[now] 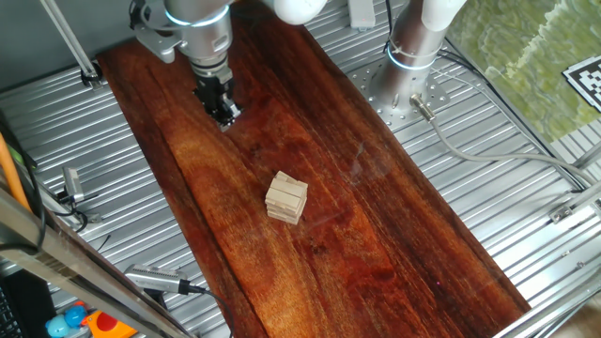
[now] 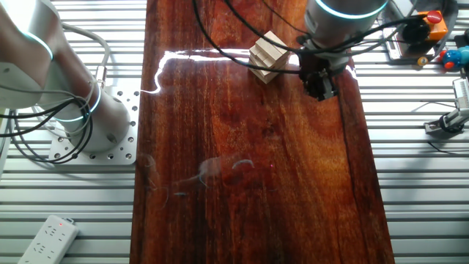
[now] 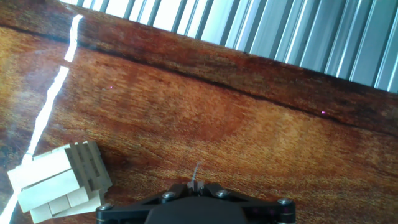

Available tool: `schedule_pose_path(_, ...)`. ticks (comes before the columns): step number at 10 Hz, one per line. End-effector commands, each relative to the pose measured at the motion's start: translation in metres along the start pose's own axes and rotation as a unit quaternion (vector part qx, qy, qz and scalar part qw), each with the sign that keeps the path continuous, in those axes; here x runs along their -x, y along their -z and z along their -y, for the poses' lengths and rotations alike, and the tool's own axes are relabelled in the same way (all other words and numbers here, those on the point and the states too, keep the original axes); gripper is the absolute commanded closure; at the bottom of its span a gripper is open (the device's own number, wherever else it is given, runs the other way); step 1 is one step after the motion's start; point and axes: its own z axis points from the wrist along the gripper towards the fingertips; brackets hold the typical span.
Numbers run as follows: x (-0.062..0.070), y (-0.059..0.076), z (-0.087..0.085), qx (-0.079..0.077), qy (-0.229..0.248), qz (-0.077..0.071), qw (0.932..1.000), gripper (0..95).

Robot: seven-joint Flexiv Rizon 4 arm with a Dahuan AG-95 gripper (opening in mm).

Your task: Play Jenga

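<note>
— Where is the Jenga (image 1: 286, 197) sitting, and how is it lying?

— It is standing upright near the middle of the dark wood board (image 1: 394, 253), its blocks crossing layer by layer, its sides running askew to the board's long edges.

— Is anything crowding it?

— No; bare wood is lying on every side, and ribbed metal table (image 1: 526, 188) is flanking both long edges.

— And the gripper (image 1: 225, 115)?

— It is hanging well apart from the stack, holding nothing; its fingers are looking drawn together, tips meeting.
</note>
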Motion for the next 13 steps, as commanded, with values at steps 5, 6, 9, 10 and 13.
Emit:
schedule_pose_path(5,0.023,-0.005,0.006,0.0,-0.003,0.0,1.0,95.0)
schedule_pose_path(6,0.025,-0.007,0.006,0.0,-0.004,0.0,1.0,95.0)
schedule_pose_path(9,0.031,-0.015,0.009,-0.001,-0.009,-0.001,1.0,95.0)
schedule_pose_path(10,0.032,-0.018,0.01,-0.002,-0.011,-0.001,0.9999,95.0)
schedule_pose_path(13,0.034,-0.023,0.012,-0.001,-0.013,-0.001,0.9999,95.0)
